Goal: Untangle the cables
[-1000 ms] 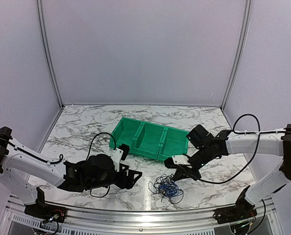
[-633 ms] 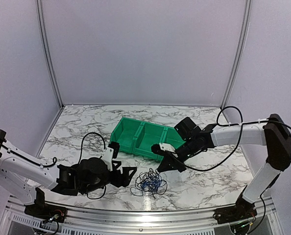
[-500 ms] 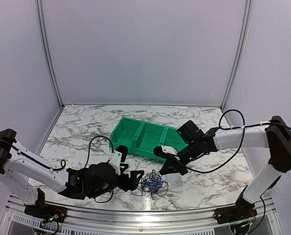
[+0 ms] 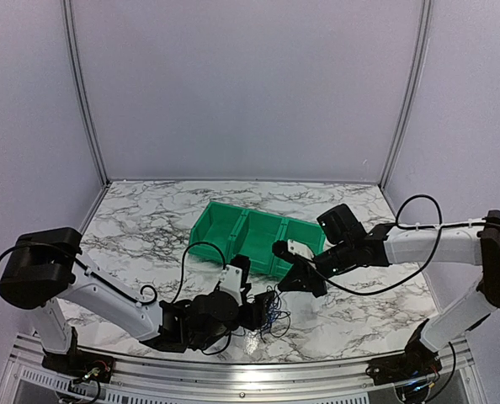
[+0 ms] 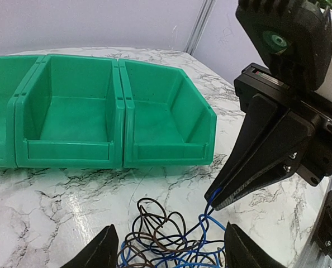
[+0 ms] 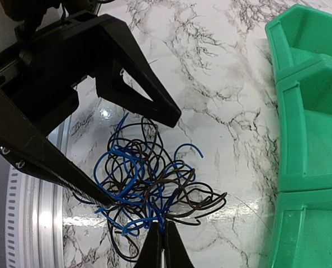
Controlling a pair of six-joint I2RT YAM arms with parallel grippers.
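A: Entry one, the cables (image 6: 149, 187). Where are they?
B: One loose tangle of black and blue strands on the marble table (image 4: 140, 227). It lies at the lower centre of the overhead view, just below the green bin (image 4: 257, 237) and apart from it.

A: The bin?
B: Upright, with three compartments side by side.

A: Left gripper (image 5: 169, 252)?
B: Low to the table, fingers spread wide, one on either side of the tangle. Nothing is clamped. Whether the fingers touch any strand cannot be told.

A: Right gripper (image 5: 213, 203)?
B: Fingers pressed together at the tip, pinching a blue strand that rises from the right side of the heap. In the overhead view it points down and to the left, between bin and tangle.
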